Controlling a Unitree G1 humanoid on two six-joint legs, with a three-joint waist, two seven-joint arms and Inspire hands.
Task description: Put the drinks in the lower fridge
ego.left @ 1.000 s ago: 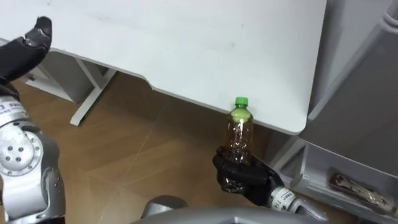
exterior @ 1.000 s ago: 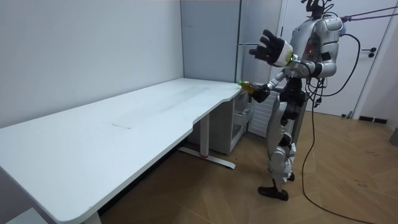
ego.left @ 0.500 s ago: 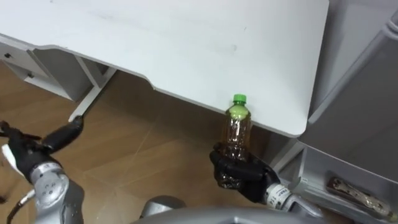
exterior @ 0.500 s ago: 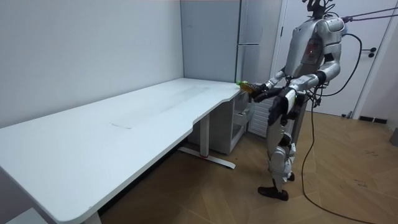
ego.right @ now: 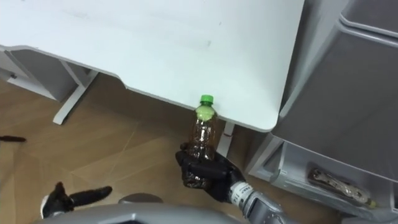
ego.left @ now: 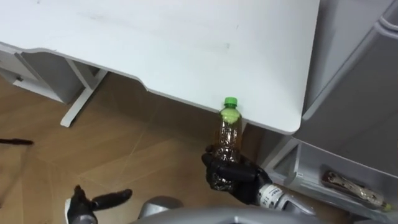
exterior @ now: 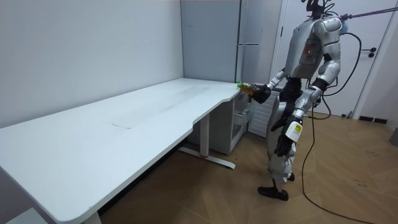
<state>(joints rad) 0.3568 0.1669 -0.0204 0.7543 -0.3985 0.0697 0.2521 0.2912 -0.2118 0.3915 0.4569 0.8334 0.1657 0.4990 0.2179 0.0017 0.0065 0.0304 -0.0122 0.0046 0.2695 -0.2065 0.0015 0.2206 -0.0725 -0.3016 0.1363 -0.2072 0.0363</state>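
one green-capped drink bottle (ego.left: 228, 130) held tipped over, nearly level, in the right hand (ego.left: 233, 179), fingers curled round its base, just off the desk's (ego.left: 155, 43) near right corner. left hand (ego.left: 93, 203) hung low, fingers straight, empty. judged light, smooth, crushable: hold mid-body.

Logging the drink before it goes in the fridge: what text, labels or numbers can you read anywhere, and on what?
Bottle with green cap: no label or print that can be made out.
Wrist of the right hand holding it: small dark marks, too blurred to read.
Table: no text.
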